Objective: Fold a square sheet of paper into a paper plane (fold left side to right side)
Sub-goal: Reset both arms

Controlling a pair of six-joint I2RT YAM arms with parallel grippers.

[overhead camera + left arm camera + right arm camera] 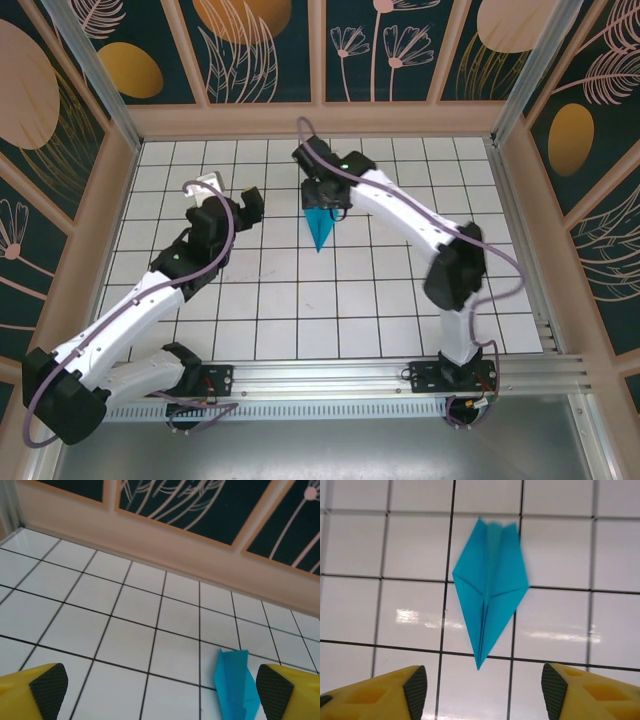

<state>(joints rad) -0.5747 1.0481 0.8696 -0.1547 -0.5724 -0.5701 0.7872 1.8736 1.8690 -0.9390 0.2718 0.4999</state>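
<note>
The square sheet of paper lies flat on the white grid table, folded into a teal paper plane (pixel 320 232) with a centre ridge and its tip toward the near edge. My right gripper (pixel 325 200) hovers over the plane's wide end. In the right wrist view its yellow fingers stand open either side of the plane (pixel 490 590), whose tip stops just short of the gap (pixel 484 690); nothing is held. My left gripper (pixel 228 208) is open over bare tiles to the left. In the left wrist view the plane (pixel 235 685) lies just inside the right finger (pixel 272 692).
The white grid table (pixel 300 300) is boxed in by a wooden rim (pixel 320 120) and patterned walls at the back and both sides. A metal rail (pixel 380 380) with the arm bases runs along the near edge.
</note>
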